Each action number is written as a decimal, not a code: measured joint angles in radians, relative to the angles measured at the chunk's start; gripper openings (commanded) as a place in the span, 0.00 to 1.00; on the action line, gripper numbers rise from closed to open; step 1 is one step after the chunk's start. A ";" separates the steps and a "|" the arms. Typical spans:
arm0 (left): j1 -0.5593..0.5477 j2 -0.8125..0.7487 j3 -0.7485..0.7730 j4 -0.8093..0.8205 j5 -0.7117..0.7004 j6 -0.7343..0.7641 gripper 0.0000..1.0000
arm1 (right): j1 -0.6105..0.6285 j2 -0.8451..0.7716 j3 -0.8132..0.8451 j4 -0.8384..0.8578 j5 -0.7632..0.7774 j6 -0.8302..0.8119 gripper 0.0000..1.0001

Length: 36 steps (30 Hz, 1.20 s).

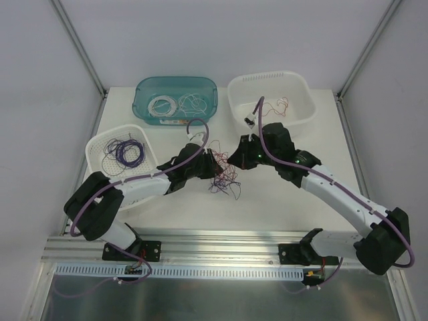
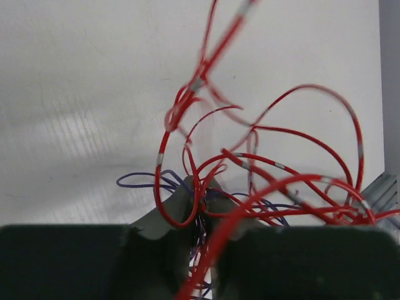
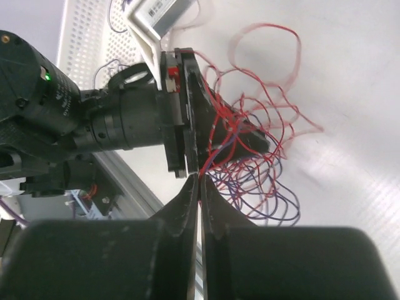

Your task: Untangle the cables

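The cables [image 1: 225, 179] are a loose clump of red and dark purple wires on the white table between the two arms. My left gripper [image 1: 215, 164] has come in from the left. In the left wrist view its jaws [image 2: 203, 189] stand nearly together, with red and purple cables [image 2: 275, 169] running between them. From the right, my right gripper [image 1: 234, 160] meets the clump. The right wrist view shows its fingertips [image 3: 200, 178] pressed together, pinching a red strand that leads up into the cables [image 3: 262, 156]. The left gripper's fingers sit in among them.
A teal bin [image 1: 144, 93] at the back holds white wire coils. A white tub [image 1: 302, 87] at back right holds red wires. A white perforated basket [image 1: 97, 144] on the left holds purple wires. An aluminium rail [image 1: 221, 244] runs along the near edge.
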 measured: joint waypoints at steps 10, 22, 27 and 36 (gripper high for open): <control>0.009 0.021 0.052 -0.023 -0.072 0.006 0.00 | -0.066 -0.162 -0.004 -0.247 0.203 -0.105 0.01; 0.071 -0.053 0.025 -0.203 -0.117 0.154 0.00 | -0.209 -0.188 -0.128 -0.335 0.185 -0.088 0.36; 0.072 -0.051 0.024 -0.262 -0.105 0.189 0.00 | -0.209 -0.134 -0.137 -0.336 0.148 -0.100 0.54; 0.072 -0.050 0.024 -0.281 -0.061 0.194 0.00 | -0.176 0.013 -0.137 -0.197 0.082 -0.111 0.56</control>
